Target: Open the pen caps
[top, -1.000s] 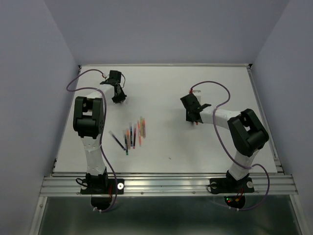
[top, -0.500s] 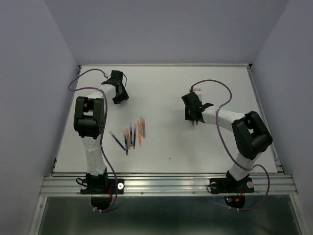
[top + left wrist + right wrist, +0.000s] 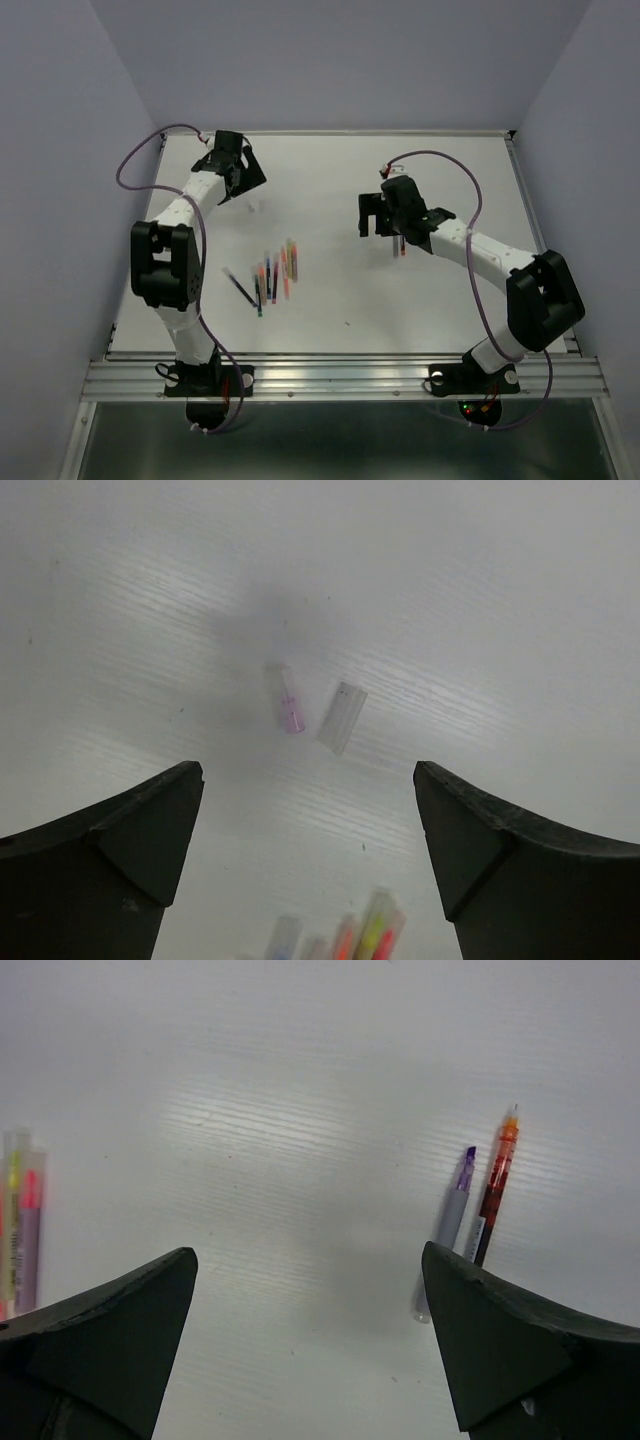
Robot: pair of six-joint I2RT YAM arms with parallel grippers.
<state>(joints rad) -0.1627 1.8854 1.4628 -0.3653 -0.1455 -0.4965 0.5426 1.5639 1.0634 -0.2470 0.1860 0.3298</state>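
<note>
Two pen caps lie loose on the white table in the left wrist view, one pink-tinted [image 3: 290,701] and one clear [image 3: 342,717]. My left gripper [image 3: 305,770] hangs open above and just short of them, holding nothing; from above it [image 3: 243,183] is at the far left. My right gripper [image 3: 309,1252] is open and empty too. To its right lie two uncapped pens, one purple-tipped [image 3: 452,1222] and one red-orange [image 3: 496,1178]. The main bunch of pens [image 3: 272,276] lies mid-table between the arms.
The bunch's capped ends show at the bottom edge of the left wrist view [image 3: 368,937] and at the left edge of the right wrist view [image 3: 20,1222]. A black pen [image 3: 238,286] lies slightly apart on the bunch's left. The table's raised rim [image 3: 335,132] runs along the back.
Both grippers have opened wide. The left arm swung up and back over the far-left caps. The right gripper moved up, with the two uncapped pens still lying to its right.
</note>
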